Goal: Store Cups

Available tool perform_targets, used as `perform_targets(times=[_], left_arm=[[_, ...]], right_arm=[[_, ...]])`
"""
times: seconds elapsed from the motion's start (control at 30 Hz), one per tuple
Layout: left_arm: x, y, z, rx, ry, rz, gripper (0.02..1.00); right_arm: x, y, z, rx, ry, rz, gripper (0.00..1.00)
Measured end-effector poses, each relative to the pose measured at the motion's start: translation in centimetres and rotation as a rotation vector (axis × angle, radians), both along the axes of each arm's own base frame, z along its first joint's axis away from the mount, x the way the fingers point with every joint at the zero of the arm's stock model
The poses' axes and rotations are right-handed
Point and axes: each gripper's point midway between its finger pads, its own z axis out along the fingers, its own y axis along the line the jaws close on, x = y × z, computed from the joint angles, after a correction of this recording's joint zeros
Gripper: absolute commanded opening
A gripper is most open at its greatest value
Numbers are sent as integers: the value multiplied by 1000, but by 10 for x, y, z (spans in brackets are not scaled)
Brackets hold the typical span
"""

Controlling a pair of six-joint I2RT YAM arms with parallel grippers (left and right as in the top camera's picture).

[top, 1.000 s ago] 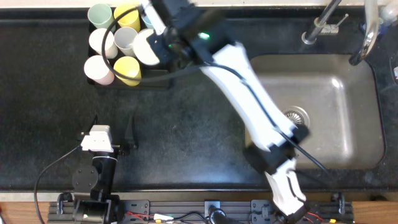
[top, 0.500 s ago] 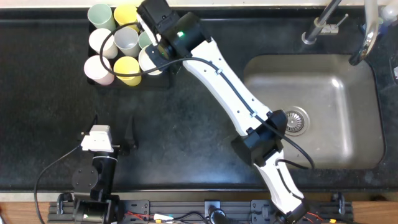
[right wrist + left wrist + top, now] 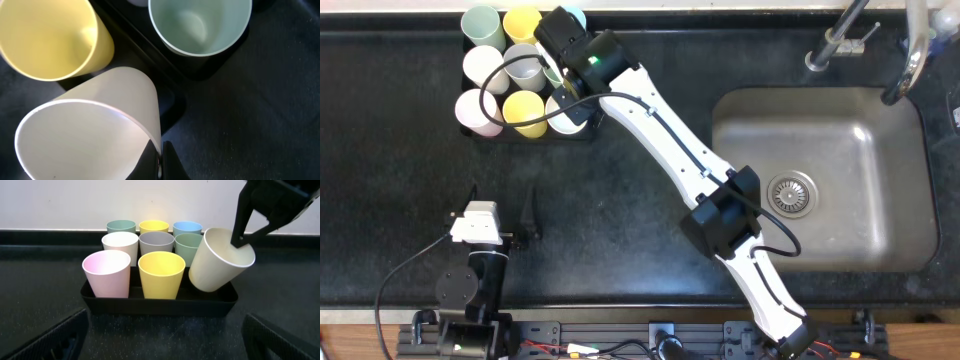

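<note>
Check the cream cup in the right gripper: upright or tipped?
Tipped. In the left wrist view the cream cup leans, mouth angled sideways, unlike the upright yellow cup beside it; the right gripper pinches its rim.

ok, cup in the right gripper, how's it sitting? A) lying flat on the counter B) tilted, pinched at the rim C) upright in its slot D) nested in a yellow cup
B: the cream cup leans at the corner of the black tray, beside the front yellow cup, with the right gripper pinching its rim.
</note>
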Motion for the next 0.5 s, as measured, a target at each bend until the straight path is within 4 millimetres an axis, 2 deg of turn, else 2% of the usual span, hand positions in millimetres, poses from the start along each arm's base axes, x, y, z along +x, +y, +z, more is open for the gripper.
perform_targets(times=[0.5], left_arm=[[0,0,0,0,0,0,998]], right_arm=[[4,2,-22,-34,11,16,45]])
